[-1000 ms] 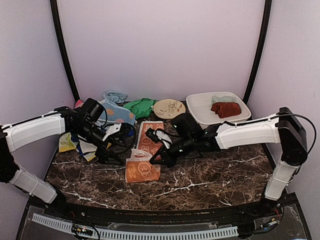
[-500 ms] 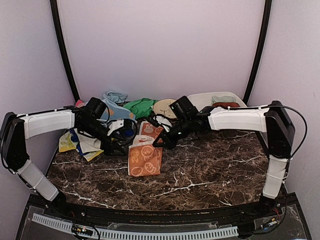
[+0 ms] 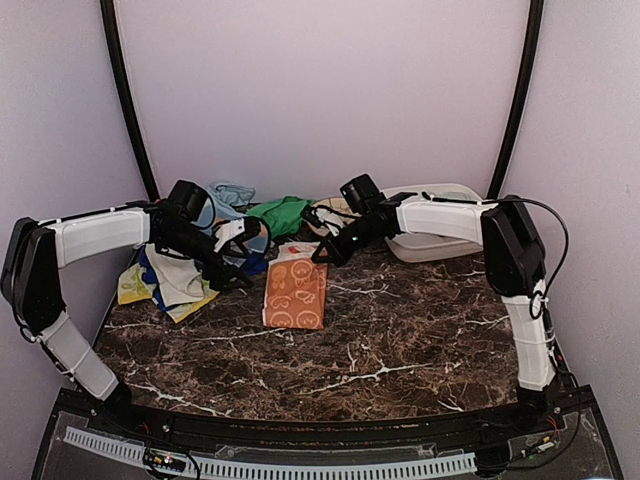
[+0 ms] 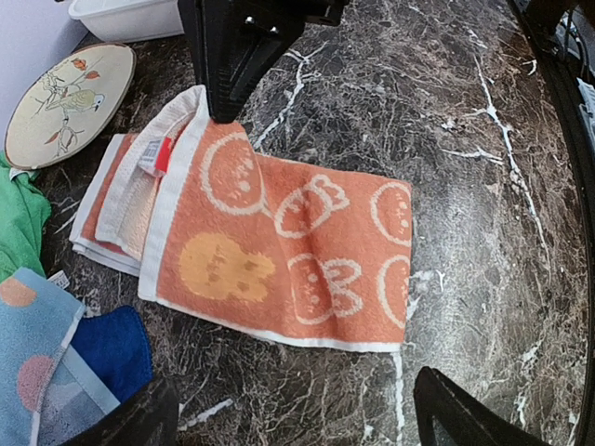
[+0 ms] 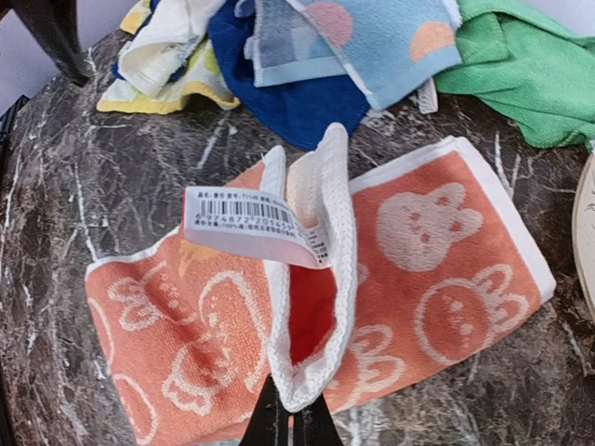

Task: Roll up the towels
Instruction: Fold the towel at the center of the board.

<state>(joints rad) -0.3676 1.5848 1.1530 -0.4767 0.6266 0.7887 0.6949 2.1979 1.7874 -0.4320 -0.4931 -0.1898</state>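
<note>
One orange towel [image 3: 296, 292], one plate [image 4: 63, 104], one tub [image 4: 121, 19].

The table [image 3: 400, 340] I work over is dark marble veined with white. Flat on it, towards the back middle, lies the orange towel [image 3: 297, 290] with its cream pattern, its far end folded and raised. On my left is a heap: a yellow and white towel [image 3: 170, 290], a blue towel [image 5: 288, 93], and a light blue towel [image 5: 372, 37] with orange dots overlapping it. Behind sit a green towel [image 3: 280, 213], the round plate [image 4: 65, 102] and the white tub [image 4: 121, 17]
</note>
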